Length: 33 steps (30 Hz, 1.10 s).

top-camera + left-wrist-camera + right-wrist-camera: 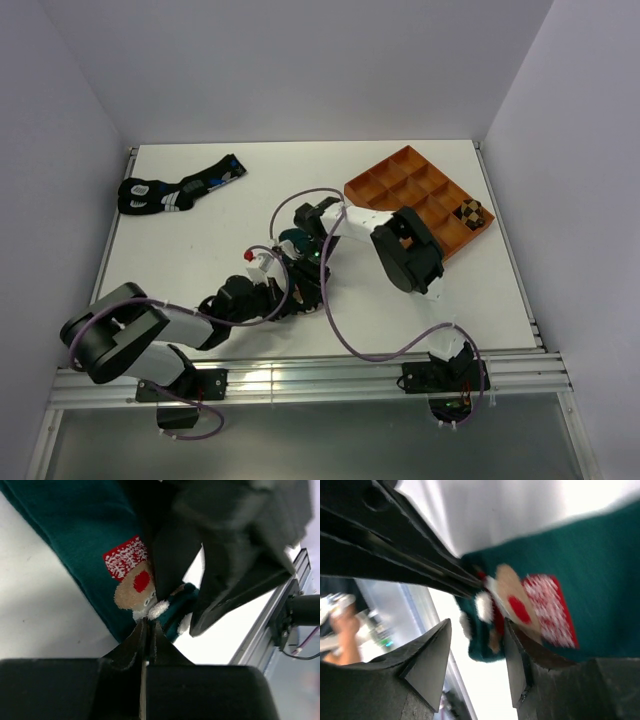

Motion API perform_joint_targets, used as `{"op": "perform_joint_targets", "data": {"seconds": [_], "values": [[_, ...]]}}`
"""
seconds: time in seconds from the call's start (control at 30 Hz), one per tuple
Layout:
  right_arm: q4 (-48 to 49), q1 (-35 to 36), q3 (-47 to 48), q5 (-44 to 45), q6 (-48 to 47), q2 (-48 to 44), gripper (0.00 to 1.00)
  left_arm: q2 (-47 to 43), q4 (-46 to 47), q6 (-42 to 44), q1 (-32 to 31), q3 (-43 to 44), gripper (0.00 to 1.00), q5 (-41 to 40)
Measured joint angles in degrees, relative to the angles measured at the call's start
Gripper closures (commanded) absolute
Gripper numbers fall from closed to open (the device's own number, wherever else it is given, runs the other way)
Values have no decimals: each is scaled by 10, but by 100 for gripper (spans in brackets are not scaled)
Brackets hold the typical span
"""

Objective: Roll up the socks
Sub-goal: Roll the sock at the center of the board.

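In the top view, the teal sock [293, 240] lies on the white table [200, 250] at its middle, mostly covered by the two arms that meet over it. The left gripper [285, 272] reaches it from the left and the right gripper [302, 232] from the far side; from here it cannot be told how far either is open. An orange tray [400, 175] sits right of the teal sock and farther back, with the checkered sock [470, 212] in a compartment at its right end. A black patterned sock [175, 190] lies well to the left of the teal sock, near the far edge.

In the left wrist view, the left gripper [146, 625] is pinched tight on the edge of the teal sock [75, 540], just below its red-and-white figure [132, 575]. A dark finger [172, 560] of the right gripper stands just right of the figure.

In the right wrist view, the right gripper [472, 650] has its jaws apart, the end of the teal sock [600, 580] hanging between them unclamped. The left gripper's thin fingers [435, 570] come in from the upper left and grip the sock beside the figure [520, 607].
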Motion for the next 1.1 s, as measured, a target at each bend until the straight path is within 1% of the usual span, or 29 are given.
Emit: {"op": "perform_joint_targets", "data": {"seconds": [0.17,0.33,0.5,0.63,0.73,0.9,0.97,1.1], "values": [[100,-8,-63,64,44,-79,46,-63,-116,-34,0,26,100,-4],[189,-52,-118,99,75,-144,50,-104,-231,-69,0,61,100,-4],[281,-96,-211,128,91,-229,54,-104,-309,-101,1,95,100,-1],[338,-96,-292,145,90,-309,55,-79,-355,-123,5,120,100,7],[364,-91,-332,152,72,-365,55,-61,-381,-143,13,134,100,25],[431,-63,-416,176,29,-469,56,-32,-404,-174,30,155,100,67],[467,-29,-469,198,4,-518,56,-22,-412,-186,39,162,100,86],[515,69,-572,238,-35,-593,56,-6,-438,-202,59,179,100,119]]}}
